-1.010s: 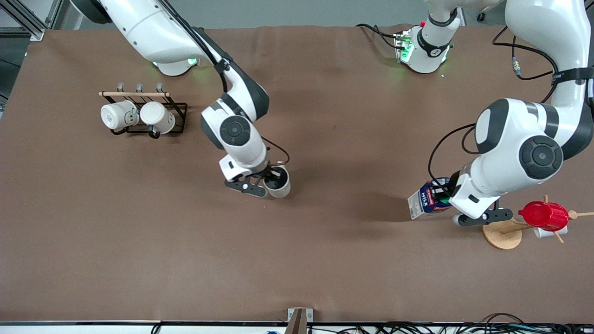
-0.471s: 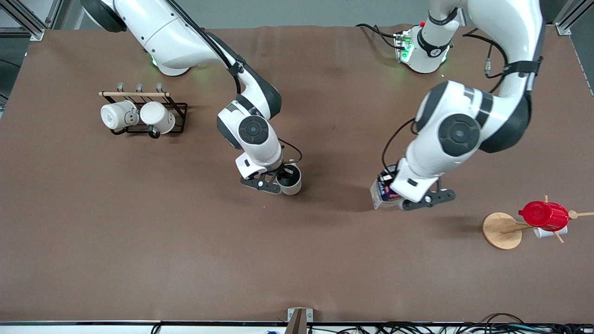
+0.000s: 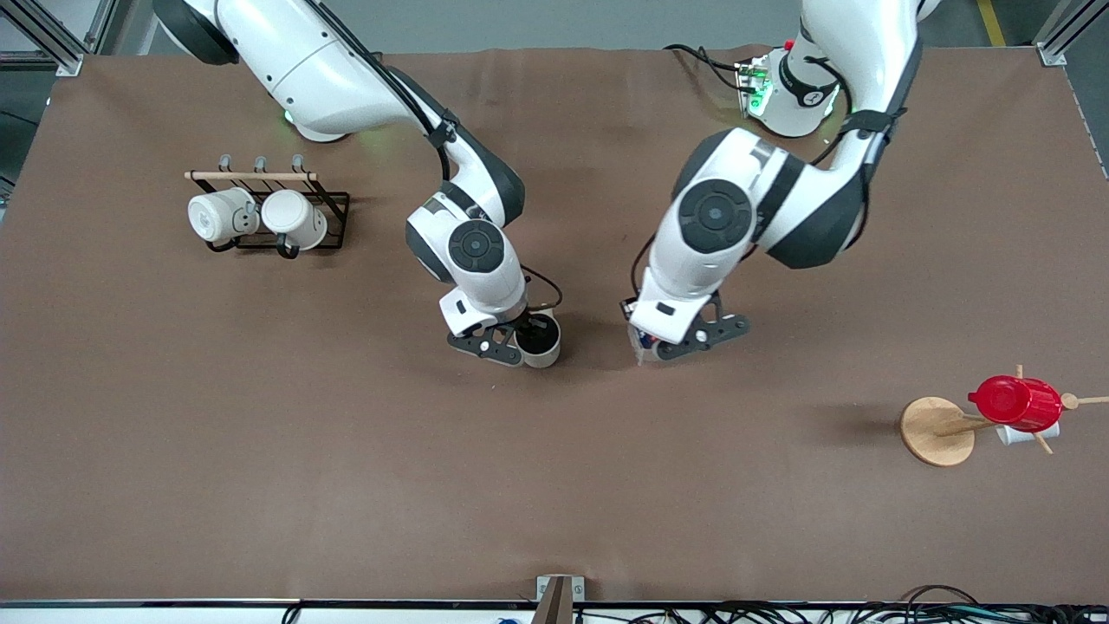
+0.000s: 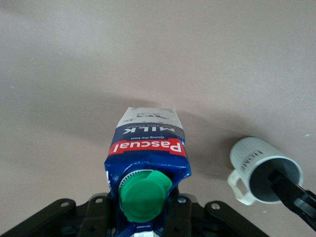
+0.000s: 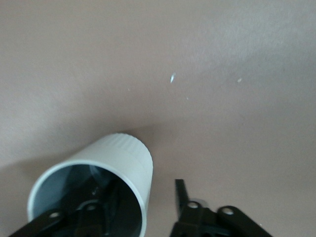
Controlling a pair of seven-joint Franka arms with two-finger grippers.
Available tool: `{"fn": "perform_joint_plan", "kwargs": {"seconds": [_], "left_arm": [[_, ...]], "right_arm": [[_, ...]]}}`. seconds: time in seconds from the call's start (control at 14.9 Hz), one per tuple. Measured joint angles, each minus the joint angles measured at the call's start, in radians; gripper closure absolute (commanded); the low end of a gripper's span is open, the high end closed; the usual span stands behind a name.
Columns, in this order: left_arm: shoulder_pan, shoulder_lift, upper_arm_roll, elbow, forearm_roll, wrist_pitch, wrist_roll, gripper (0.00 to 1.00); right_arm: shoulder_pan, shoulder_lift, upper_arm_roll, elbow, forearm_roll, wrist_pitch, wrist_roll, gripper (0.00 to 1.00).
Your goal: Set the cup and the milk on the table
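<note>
The cup (image 3: 544, 345), cream-white with a dark inside, stands on the brown table (image 3: 554, 485) near its middle. My right gripper (image 3: 525, 338) is at its rim, one finger inside and one outside. In the right wrist view the outer finger (image 5: 181, 196) stands apart from the cup's wall (image 5: 126, 155), so the gripper (image 5: 143, 210) is open. My left gripper (image 3: 665, 343) is shut on the milk (image 3: 638, 349), high over the table beside the cup. The left wrist view shows the carton (image 4: 148, 143) in my gripper (image 4: 144, 220), and the cup (image 4: 256, 163) with its handle.
A black rack (image 3: 333, 204) with two plain white mugs (image 3: 251, 217) stands toward the right arm's end. A wooden peg stand (image 3: 936, 431) with a red cup (image 3: 1014, 403) stands toward the left arm's end. Cables lie by the left arm's base (image 3: 793, 95).
My left arm carried the milk from beside the wooden stand to the middle, next to the cup. My right gripper and the cup shifted slightly toward the left arm's end, then stayed.
</note>
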Motion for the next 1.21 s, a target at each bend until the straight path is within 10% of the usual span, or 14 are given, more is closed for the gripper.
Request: {"fn": "perform_joint_plan", "kwargs": {"seconds": [0.67, 0.88, 1.01, 1.21], "left_arm": [[-0.132, 0.133, -0.001, 0.07, -0.001, 0.117, -0.042, 0.63], [-0.138, 0.15, 0.0, 0.074, -0.001, 0.118, -0.043, 0.54], [-0.138, 0.151, 0.001, 0.076, -0.001, 0.118, -0.043, 0.0], [-0.137, 0.151, 0.002, 0.078, -0.001, 0.118, -0.043, 0.0]], "right_arm": [[-0.301, -0.412, 0.02, 0.042, 0.003, -0.461, -0.323, 0.0], [-0.35, -0.501, -0.092, 0.04, 0.039, -0.55, -0.512, 0.0], [-0.354, -0.554, -0.203, 0.038, 0.089, -0.601, -0.654, 0.0], [-0.371, -0.616, -0.323, 0.035, 0.134, -0.679, -0.87, 0.0]]}}
